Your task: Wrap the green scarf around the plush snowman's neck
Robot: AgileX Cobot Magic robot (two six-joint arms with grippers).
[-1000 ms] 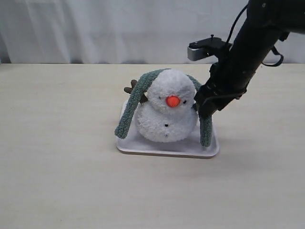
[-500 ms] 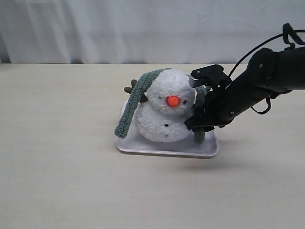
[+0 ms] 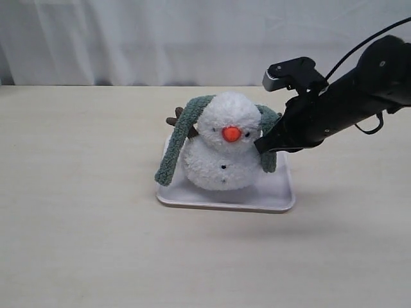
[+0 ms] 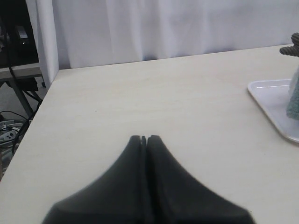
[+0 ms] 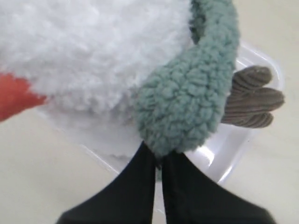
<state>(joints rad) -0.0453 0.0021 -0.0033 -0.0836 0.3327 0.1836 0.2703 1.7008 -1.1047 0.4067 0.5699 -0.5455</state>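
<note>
Sage-green nubby fleece, the long scarf lies draped behind the head of the fluffy white plush snowman. The snowman sits facing forward on a shallow white tray on the pale surface. The scarf's long axis arches from side to side. One rounded end hangs down to the tray's rim; the other is clamped in the right jaws beside the cheek. By my judgement the draping is still under way, and laying down the held end remains. The left jaws are pressed together, empty, well apart from the tray.
</note>
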